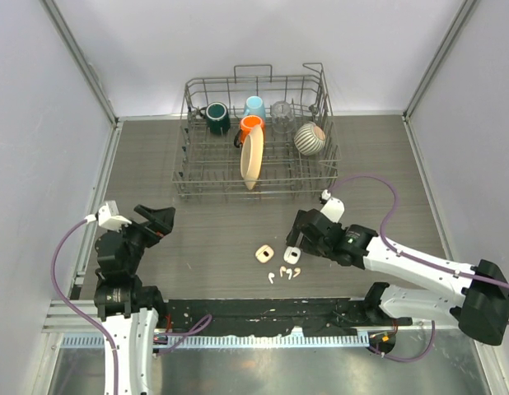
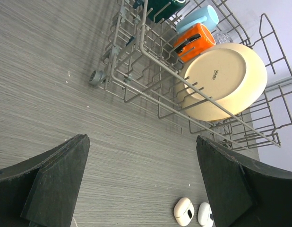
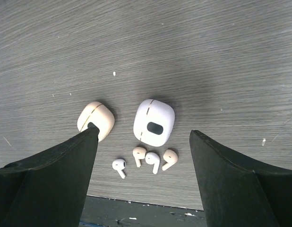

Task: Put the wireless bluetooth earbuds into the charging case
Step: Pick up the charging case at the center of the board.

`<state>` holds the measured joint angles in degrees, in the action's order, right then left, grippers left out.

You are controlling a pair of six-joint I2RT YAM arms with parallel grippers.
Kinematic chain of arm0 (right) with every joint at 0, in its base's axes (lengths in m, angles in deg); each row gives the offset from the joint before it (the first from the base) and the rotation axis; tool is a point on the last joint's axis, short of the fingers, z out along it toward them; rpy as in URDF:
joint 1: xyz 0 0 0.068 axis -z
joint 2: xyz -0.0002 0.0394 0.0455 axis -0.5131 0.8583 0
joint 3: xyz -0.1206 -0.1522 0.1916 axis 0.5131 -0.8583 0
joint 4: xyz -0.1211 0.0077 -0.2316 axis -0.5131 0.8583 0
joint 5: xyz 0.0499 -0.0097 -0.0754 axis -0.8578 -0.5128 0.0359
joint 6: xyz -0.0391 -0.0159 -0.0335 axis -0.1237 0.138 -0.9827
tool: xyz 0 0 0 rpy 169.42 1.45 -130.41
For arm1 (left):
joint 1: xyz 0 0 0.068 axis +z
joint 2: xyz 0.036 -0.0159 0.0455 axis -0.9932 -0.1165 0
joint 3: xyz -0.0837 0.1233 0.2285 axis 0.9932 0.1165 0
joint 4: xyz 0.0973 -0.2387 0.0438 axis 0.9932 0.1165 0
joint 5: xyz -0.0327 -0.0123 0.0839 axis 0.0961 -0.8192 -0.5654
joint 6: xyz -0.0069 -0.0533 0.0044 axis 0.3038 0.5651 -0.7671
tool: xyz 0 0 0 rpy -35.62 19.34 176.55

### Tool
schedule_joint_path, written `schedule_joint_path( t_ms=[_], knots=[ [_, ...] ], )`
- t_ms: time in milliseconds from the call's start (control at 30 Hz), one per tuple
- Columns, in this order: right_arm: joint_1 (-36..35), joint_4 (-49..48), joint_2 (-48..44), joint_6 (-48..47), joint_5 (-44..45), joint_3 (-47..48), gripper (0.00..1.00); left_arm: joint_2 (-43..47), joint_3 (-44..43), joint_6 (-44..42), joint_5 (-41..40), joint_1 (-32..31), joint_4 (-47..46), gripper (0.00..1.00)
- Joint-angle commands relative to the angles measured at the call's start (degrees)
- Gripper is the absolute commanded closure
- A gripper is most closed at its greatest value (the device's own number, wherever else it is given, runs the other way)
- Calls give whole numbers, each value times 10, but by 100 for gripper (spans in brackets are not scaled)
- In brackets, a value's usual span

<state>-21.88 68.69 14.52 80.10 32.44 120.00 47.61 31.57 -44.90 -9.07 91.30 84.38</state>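
Two small rounded-square cases lie shut on the grey table: a cream charging case (image 1: 263, 253) (image 3: 96, 120) (image 2: 184, 211) and a white charging case (image 1: 291, 255) (image 3: 154, 122) (image 2: 205, 213). Several tiny earbuds (image 1: 284, 273) lie in a row just in front of them: a white one (image 3: 119, 166), a cream one (image 3: 138, 155), a white one (image 3: 152, 161) and a cream one (image 3: 169, 159). My right gripper (image 1: 296, 240) (image 3: 142, 134) is open and empty, hovering above the white case. My left gripper (image 1: 160, 220) (image 2: 142, 139) is open and empty, far left of the cases.
A wire dish rack (image 1: 197, 177) (image 2: 136, 47) stands at the back, holding a cream plate (image 1: 252, 158), an orange mug (image 1: 251, 125), a dark green mug (image 1: 217, 117), a blue cup (image 1: 254, 106), a glass (image 1: 282, 111) and a striped bowl (image 1: 309, 138). A black strip (image 3: 136, 213) edges the table's near side.
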Motion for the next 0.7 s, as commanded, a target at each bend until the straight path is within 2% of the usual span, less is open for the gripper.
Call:
schedule_joint_path(
  t_ms=[0, 267, 667],
  knots=[
    [-9, -26, 20, 48, 43, 7, 17, 12, -19, -6, 6, 3, -2, 0],
    [-9, 9, 120, 35, 40, 65, 21, 8, -15, -5, 11, 2, -5, 0],
    [-9, 3, 150, 71, -2, 65, 22, 2, -13, -5, 5, 3, -6, 0]
  ],
)
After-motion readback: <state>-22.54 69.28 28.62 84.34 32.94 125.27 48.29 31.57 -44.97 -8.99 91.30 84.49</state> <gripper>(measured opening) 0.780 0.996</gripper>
